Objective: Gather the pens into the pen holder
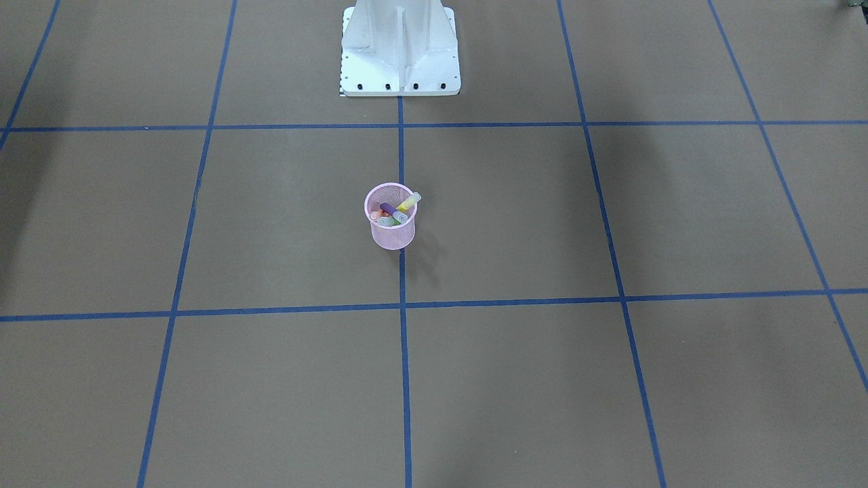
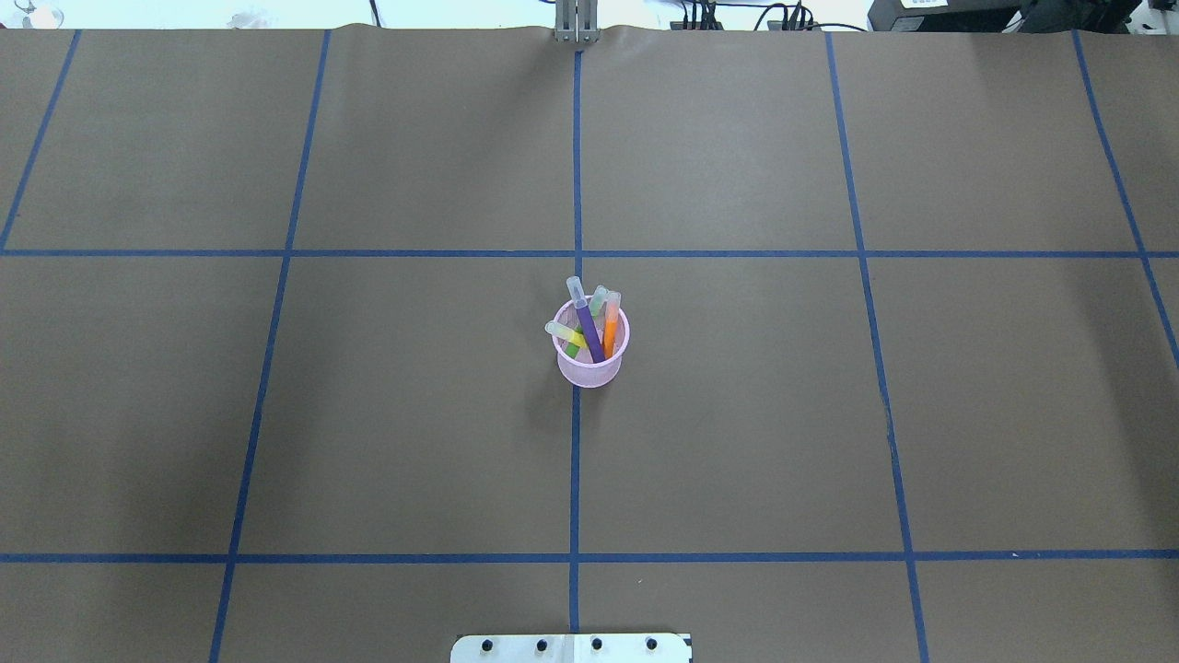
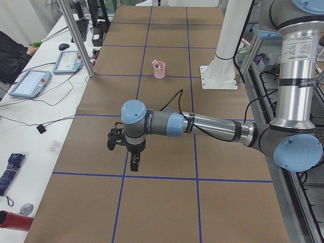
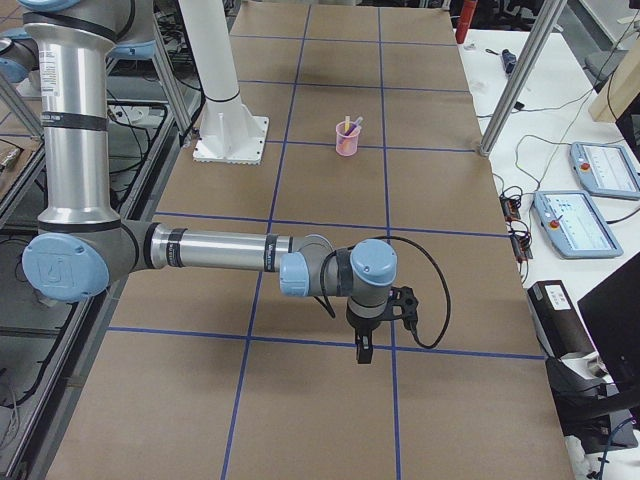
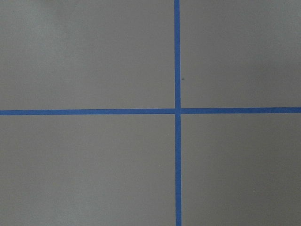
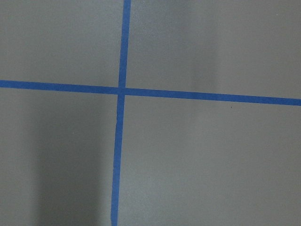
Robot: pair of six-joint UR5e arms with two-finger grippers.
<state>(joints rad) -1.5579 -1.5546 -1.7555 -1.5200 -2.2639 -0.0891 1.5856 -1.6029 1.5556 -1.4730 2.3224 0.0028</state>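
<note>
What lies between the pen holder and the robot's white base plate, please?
Overhead view: only brown paper and blue tape lines from pen holder to base plate.

Overhead looks from six o'clock, front from twelve, sharing the small pink wire-mesh cup (image 2: 589, 370). Wrist cameras point down, close.

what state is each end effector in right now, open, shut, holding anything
Left end effector: open or shut cannot be told, it shows only in a side view; holding nothing.
Right end effector: open or shut cannot be told, it shows only in a side view; holding nothing.
</note>
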